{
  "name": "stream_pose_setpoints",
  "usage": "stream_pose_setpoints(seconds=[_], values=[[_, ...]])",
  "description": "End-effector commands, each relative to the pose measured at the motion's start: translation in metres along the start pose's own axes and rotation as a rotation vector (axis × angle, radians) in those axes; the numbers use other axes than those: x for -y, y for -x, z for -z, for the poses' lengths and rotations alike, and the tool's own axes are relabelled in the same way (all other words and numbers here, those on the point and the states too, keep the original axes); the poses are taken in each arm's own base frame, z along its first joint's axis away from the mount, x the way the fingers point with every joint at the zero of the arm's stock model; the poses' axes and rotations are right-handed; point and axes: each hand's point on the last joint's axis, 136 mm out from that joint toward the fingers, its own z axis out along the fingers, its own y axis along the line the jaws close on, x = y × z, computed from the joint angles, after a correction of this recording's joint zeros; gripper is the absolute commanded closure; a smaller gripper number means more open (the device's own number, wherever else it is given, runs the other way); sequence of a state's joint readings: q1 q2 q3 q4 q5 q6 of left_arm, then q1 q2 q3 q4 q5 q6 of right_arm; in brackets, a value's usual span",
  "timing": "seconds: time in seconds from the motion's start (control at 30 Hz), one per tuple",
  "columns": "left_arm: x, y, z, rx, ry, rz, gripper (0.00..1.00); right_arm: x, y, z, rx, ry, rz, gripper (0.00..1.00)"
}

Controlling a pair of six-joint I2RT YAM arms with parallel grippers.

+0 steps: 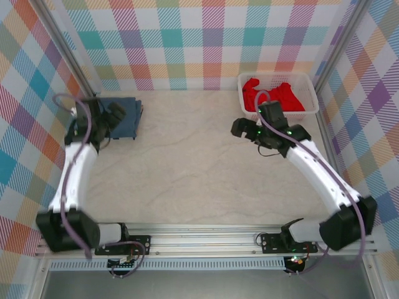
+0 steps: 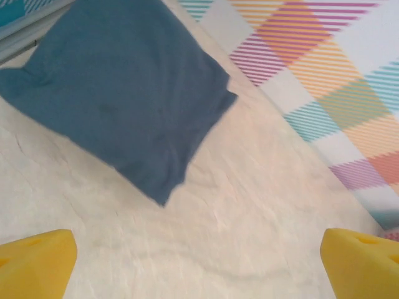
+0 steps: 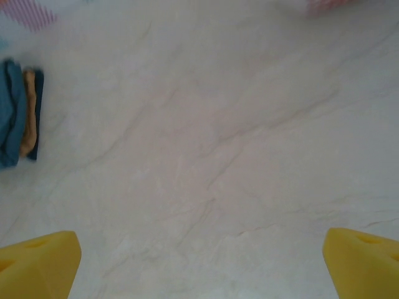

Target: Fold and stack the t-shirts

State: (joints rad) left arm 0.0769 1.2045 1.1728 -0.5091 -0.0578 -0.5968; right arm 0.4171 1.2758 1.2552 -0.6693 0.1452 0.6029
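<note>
Your slate blue t-shirt (image 1: pixel 128 115) lies folded at the counter's (image 1: pixel 187 168) far-left corner, with a tan t-shirt (image 3: pixel 27 115) peeking from between its layers. The red t-shirt (image 1: pixel 274 96) sits crumpled in the white basket (image 1: pixel 312 107) at the far-right corner. Your left pincer (image 2: pixel 199 265) and right pincer (image 3: pixel 199 265) both hang over the counter, fingers wide apart.
</note>
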Motion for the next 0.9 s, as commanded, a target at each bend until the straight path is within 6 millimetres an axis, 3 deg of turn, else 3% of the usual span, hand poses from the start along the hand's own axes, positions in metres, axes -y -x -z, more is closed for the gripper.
stream_pose_setpoints(seconds=[0.0,0.07,0.2,0.3,0.37,0.5,0.73,0.8,0.87], values=[[-0.039,0.001,0.023,0.160,0.161,0.029,0.00,0.066,0.019,0.013,0.196,-0.312,0.035,0.00],[-0.066,-0.019,0.035,0.146,0.296,-0.092,0.00,0.090,0.014,0.014,0.287,-0.373,0.131,0.00],[-0.089,-0.065,0.031,0.113,0.240,-0.422,0.00,0.132,0.004,0.010,0.511,-0.496,0.334,0.00],[-0.112,-0.102,0.019,0.104,0.181,-0.517,0.00,0.161,-0.012,-0.010,0.448,-0.539,0.397,0.00],[-0.104,-0.119,0.009,0.154,0.041,-0.556,0.00,0.178,-0.027,-0.030,0.364,-0.536,0.384,0.00],[-0.120,-0.124,-0.014,0.243,0.063,-0.526,0.00,0.183,-0.033,-0.066,0.381,-0.420,0.354,0.00],[-0.077,-0.104,-0.072,0.283,0.001,-0.533,0.00,0.181,0.009,-0.099,0.486,-0.291,0.304,0.00],[-0.073,-0.102,-0.093,0.299,-0.010,-0.510,0.00,0.192,0.008,-0.113,0.445,-0.306,0.271,0.00],[-0.073,-0.106,-0.112,0.261,0.000,-0.524,0.00,0.188,0.009,-0.115,0.435,-0.284,0.290,0.00]])
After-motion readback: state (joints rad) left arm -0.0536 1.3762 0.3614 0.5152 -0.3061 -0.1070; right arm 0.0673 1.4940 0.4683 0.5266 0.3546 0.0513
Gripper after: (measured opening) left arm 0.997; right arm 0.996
